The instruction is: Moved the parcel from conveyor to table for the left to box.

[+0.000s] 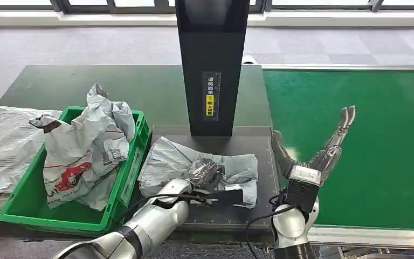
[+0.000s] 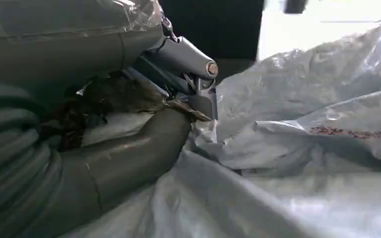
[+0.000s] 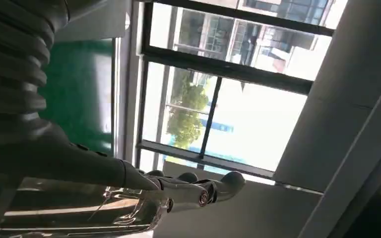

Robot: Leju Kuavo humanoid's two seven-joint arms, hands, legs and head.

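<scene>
A grey plastic parcel [image 1: 237, 164] lies crumpled on the dark table [image 1: 248, 143] between the green crate and the conveyor. My left hand [image 1: 205, 172] rests on its middle and grips a bunched fold of the plastic. In the left wrist view the thick thumb [image 2: 129, 153] and the fingers [image 2: 183, 54] pinch that fold of the parcel [image 2: 302, 124]. My right hand [image 1: 312, 156] is raised at the table's right edge beside the conveyor, fingers spread and holding nothing. The right wrist view shows this hand [image 3: 178, 188] stretched out against windows.
A green crate [image 1: 132, 167] at the left holds several grey mailer bags [image 1: 86, 145]. A large pale bag [image 1: 0, 140] lies left of it. A black post [image 1: 212, 65] stands behind the parcel. The green conveyor belt [image 1: 366, 135] runs along the right.
</scene>
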